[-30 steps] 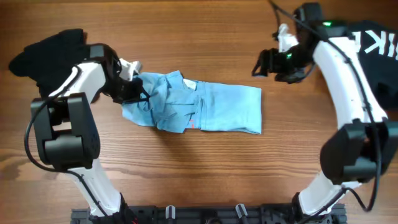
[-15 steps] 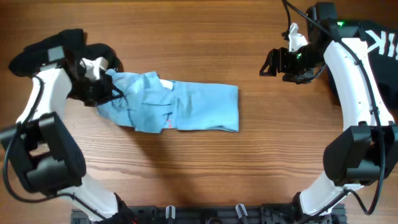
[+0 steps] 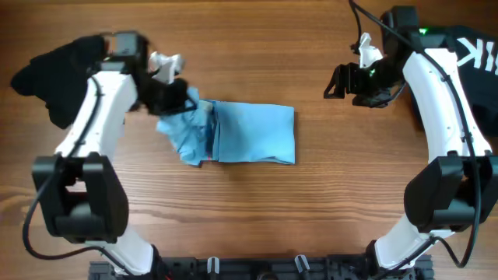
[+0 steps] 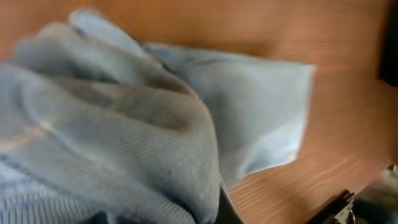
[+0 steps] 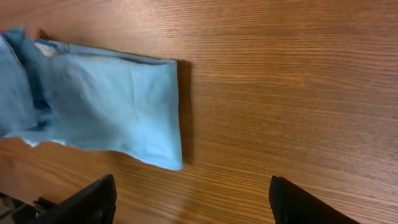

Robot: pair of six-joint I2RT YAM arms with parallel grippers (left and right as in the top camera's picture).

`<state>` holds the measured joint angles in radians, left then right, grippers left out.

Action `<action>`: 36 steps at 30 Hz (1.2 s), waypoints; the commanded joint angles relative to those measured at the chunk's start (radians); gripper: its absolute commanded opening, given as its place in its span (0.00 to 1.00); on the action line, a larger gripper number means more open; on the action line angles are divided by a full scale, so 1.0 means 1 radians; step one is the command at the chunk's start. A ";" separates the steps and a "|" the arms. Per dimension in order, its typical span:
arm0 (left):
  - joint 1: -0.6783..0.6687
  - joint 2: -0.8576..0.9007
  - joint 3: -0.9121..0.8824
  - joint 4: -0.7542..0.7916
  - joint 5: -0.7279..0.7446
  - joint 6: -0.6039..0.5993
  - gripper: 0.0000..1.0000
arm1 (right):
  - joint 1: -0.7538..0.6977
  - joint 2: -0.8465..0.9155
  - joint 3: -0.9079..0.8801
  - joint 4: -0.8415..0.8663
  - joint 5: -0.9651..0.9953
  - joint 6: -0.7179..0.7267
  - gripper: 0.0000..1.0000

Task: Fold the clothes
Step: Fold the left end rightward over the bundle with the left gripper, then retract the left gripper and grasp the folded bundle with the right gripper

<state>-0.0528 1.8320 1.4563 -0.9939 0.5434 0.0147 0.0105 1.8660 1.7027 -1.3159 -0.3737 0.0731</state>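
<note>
Left of centre in the overhead frame, the left gripper [image 3: 177,99], clamped on the bunched end of the blue shirt [image 3: 253,134], has swung back rightward. This shortens the shirt on the surface [image 3: 249,210], so a fold seems underway. The right gripper [image 3: 335,82] hangs apart and empty at upper right.

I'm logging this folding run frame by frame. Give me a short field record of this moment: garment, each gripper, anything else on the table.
garment: blue shirt on the wooden table; right part flat, end by the left arm bunched and lifted
left gripper: shut on the bunched end of the blue shirt
right gripper: open, holding nothing, clear of the shirt
other: black cloth by the left arm; black garment by the right arm
</note>
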 commanded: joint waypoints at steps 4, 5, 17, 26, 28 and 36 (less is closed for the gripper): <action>-0.185 -0.039 0.116 0.010 -0.076 -0.104 0.04 | 0.005 -0.016 -0.011 0.002 -0.008 -0.019 0.80; -0.208 -0.039 0.117 0.010 -0.090 -0.106 0.04 | 0.005 -0.016 -0.011 0.002 -0.008 -0.019 0.80; -0.403 -0.035 0.117 0.092 -0.185 -0.158 0.04 | 0.005 -0.016 -0.011 -0.006 -0.008 -0.020 0.80; -0.542 -0.003 0.117 0.150 -0.249 -0.158 0.10 | 0.005 -0.016 -0.011 -0.013 -0.008 -0.021 0.80; -0.587 -0.003 0.117 0.166 -0.250 -0.158 0.53 | 0.005 -0.016 -0.011 -0.012 -0.008 -0.021 0.80; -0.600 -0.004 0.117 0.171 -0.332 -0.233 1.00 | 0.005 -0.016 -0.011 -0.005 -0.009 -0.020 0.81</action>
<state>-0.6811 1.8214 1.5517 -0.8257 0.2497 -0.1650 0.0105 1.8660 1.7023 -1.3235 -0.3737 0.0727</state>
